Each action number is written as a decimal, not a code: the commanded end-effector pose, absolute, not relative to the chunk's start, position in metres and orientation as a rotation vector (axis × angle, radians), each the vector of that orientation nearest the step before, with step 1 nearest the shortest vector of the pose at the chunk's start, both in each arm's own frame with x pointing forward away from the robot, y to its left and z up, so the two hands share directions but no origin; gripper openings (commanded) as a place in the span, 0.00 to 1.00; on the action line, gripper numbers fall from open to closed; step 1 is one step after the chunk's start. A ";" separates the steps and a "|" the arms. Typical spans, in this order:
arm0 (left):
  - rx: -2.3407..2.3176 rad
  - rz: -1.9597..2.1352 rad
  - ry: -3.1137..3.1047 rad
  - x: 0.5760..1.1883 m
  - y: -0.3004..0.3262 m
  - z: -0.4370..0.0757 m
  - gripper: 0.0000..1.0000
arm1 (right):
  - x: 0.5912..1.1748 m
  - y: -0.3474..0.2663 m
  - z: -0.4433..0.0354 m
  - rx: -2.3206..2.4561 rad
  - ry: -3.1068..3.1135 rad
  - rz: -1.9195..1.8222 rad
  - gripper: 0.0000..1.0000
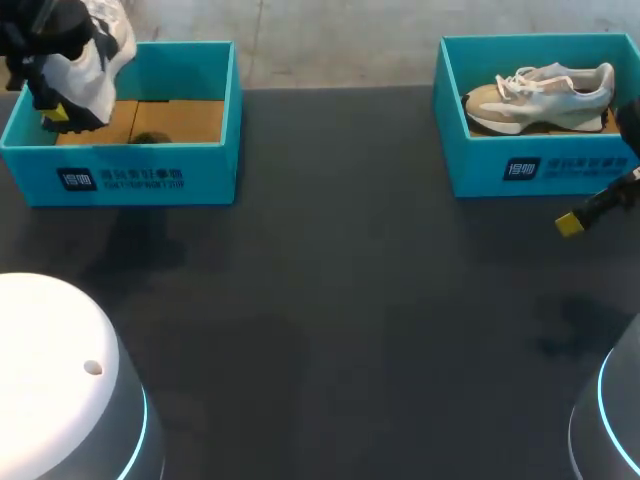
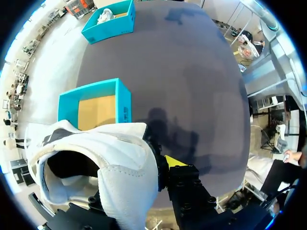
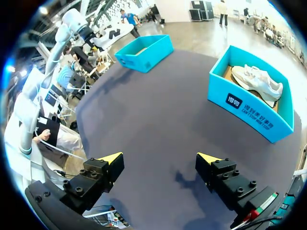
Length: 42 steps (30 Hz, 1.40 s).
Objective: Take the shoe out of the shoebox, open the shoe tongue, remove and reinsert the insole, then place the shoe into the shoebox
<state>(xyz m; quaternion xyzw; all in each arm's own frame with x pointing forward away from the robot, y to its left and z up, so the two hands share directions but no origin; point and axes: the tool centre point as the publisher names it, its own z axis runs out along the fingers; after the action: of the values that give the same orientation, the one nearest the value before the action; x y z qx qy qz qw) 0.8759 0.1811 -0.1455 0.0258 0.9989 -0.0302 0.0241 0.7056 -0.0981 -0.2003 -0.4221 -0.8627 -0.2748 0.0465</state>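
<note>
A white shoe (image 1: 95, 55) hangs above the back left corner of the left teal shoebox (image 1: 130, 165), with my left gripper (image 1: 56, 112) shut on it. In the left wrist view the shoe's collar and heel (image 2: 110, 167) fill the space by one yellow fingertip (image 2: 175, 160); the other tip is hidden behind the shoe. The box's brown floor (image 2: 96, 110) lies bare below. My right gripper (image 3: 160, 158) stands open over the dark table, in front of the right teal shoebox (image 3: 249, 108). That box holds a beige and white shoe (image 1: 540, 92) lying on its side.
The dark table (image 1: 340, 300) stretches between the two boxes. The right shoebox (image 1: 540, 165) stands at the back right, close to my right gripper (image 1: 570, 224). White robot bases sit at both near corners.
</note>
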 end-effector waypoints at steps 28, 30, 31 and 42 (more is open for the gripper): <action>0.052 0.045 3.019 0.979 0.287 -0.190 0.00 | 0.705 -0.098 -0.201 -1.289 -2.634 -0.838 1.00; 0.062 0.034 3.005 0.982 0.289 -0.192 0.00 | 0.705 -0.098 -0.201 -1.289 -2.634 -0.838 1.00; 0.068 0.035 3.002 0.984 0.290 -0.192 0.00 | 0.705 -0.098 -0.201 -1.289 -2.634 -0.838 1.00; 0.079 0.058 2.989 0.995 0.292 -0.196 0.00 | 0.705 -0.098 -0.201 -1.289 -2.634 -0.838 1.00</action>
<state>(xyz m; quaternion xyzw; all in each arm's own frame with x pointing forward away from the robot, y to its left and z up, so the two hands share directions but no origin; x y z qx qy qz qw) 0.9937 0.2928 -0.1981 0.0262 0.9965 0.0187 0.0767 0.7056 -0.0981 -0.2003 -0.4221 -0.8627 -0.2748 0.0465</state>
